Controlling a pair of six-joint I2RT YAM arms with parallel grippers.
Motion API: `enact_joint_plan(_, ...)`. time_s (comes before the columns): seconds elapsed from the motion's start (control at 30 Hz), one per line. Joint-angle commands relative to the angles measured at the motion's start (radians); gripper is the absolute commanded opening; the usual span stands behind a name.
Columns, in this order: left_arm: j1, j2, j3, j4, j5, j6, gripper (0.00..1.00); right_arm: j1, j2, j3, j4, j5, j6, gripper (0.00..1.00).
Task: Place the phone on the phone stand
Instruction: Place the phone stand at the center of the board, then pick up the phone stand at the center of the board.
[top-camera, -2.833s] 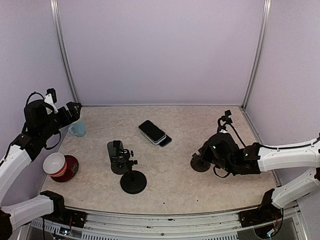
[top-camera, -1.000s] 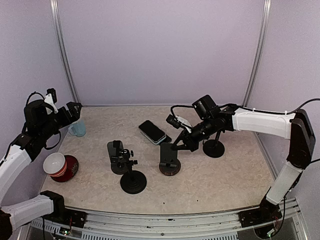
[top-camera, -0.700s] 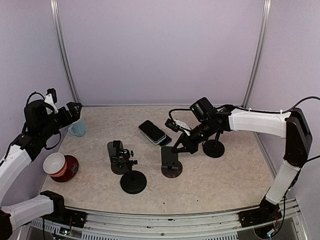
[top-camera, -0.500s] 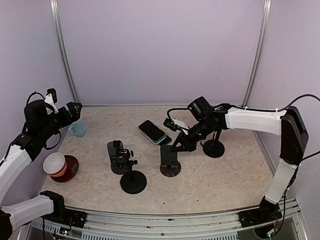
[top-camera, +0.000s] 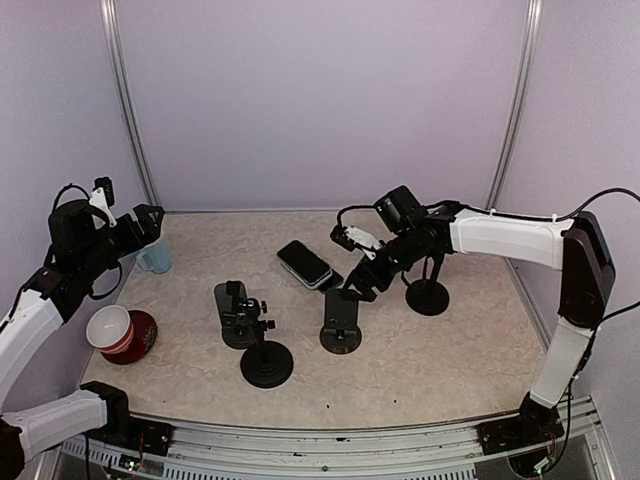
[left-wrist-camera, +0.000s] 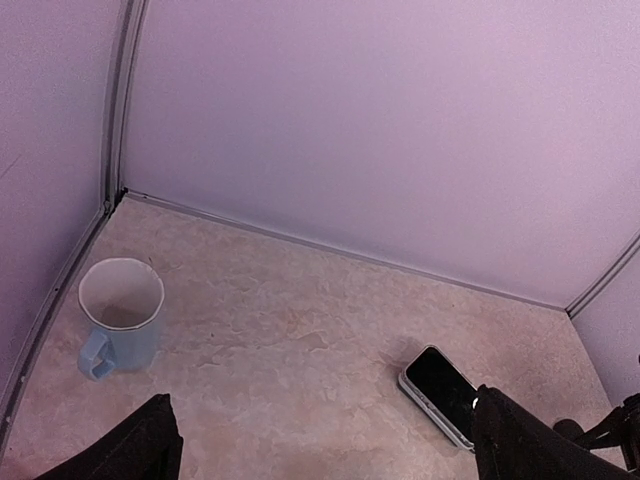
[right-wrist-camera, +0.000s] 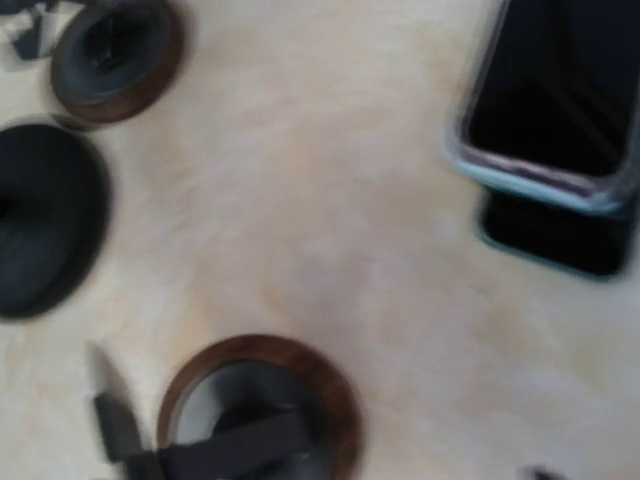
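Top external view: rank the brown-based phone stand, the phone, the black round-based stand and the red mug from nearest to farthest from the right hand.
1. Brown-based phone stand, right beside the right hand.
2. Phone, back left of it.
3. Black round-based stand, front centre-left.
4. Red mug, far left.

It is a robotics lab test booth: plain lilac walls (top-camera: 320, 100) framed by aluminium posts (top-camera: 128, 110) enclose a marble-patterned desk (top-camera: 430, 370), with white robot arms (top-camera: 510, 238) bolted along its near metal rail (top-camera: 330, 440).
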Motion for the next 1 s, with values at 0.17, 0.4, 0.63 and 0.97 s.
enact_joint_plan(0.17, 0.007, -0.003, -0.009, 0.030, 0.008, 0.002, 0.99, 0.118, -0.144, -0.072, 0.136, 0.360, 0.277, 1.00)
enact_joint_plan(0.4, 0.009, -0.002, -0.008, 0.028, 0.008, 0.001, 0.99, 0.263, -0.109, -0.067, 0.174, 0.632, 0.461, 1.00)
enact_joint_plan(0.63, 0.009, -0.005, -0.010, 0.028, 0.005, 0.003, 0.99, 0.355, -0.047, -0.040, 0.102, 0.941, 0.782, 1.00)
enact_joint_plan(0.97, 0.009, -0.005, -0.008, 0.029, 0.008, 0.001, 0.99, 0.415, -0.007, -0.055, 0.068, 1.066, 1.079, 1.00)
